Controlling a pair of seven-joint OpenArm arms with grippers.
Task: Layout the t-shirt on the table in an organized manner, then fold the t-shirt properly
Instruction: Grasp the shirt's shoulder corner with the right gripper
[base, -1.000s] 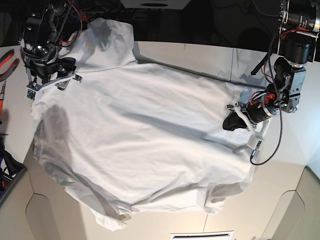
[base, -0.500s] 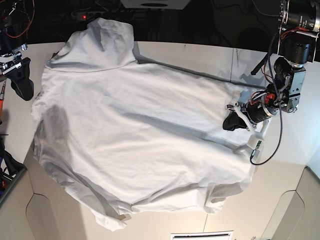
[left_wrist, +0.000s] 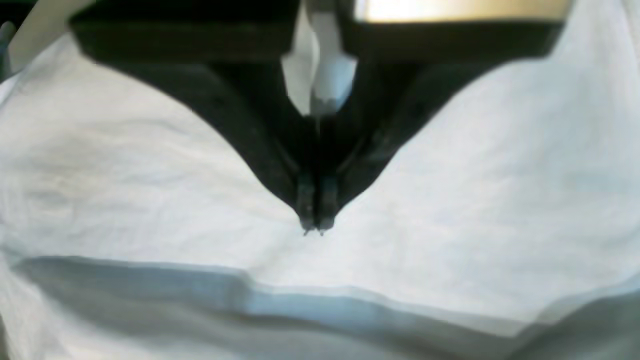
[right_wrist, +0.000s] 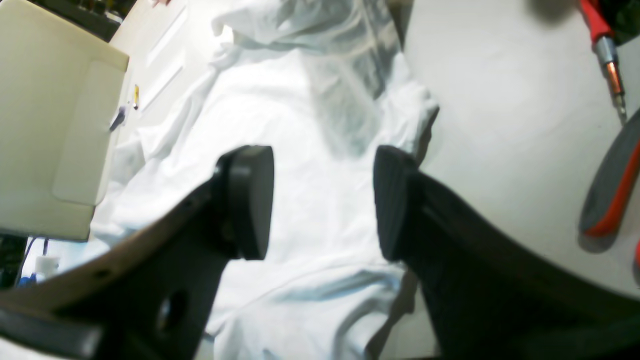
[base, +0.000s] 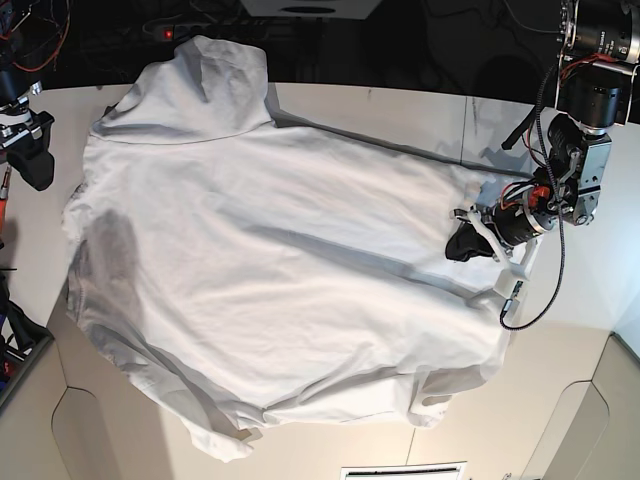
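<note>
White t-shirt (base: 270, 270) spread on table (base: 400, 105), left gripper (left_wrist: 314, 227) pinched closed on it, right gripper (right_wrist: 322, 200) wide.

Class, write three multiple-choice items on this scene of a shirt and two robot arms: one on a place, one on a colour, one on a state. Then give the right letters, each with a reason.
1. Where does the left gripper sit in the base view?
A. at the shirt's right edge
B. above the shirt's middle
C. off the table

2. What colour is the t-shirt?
A. blue
B. white
C. black

3. How do the right gripper's jaws stand?
A. shut on cloth
B. shut on nothing
C. open, holding nothing

Answers:
1. A, since its dark tips rest on the cloth at the right side of the shirt.
2. B, since the cloth is plain white in every view.
3. C, since the right wrist view shows a wide gap between the two pads, with the shirt lying well below them.
</note>
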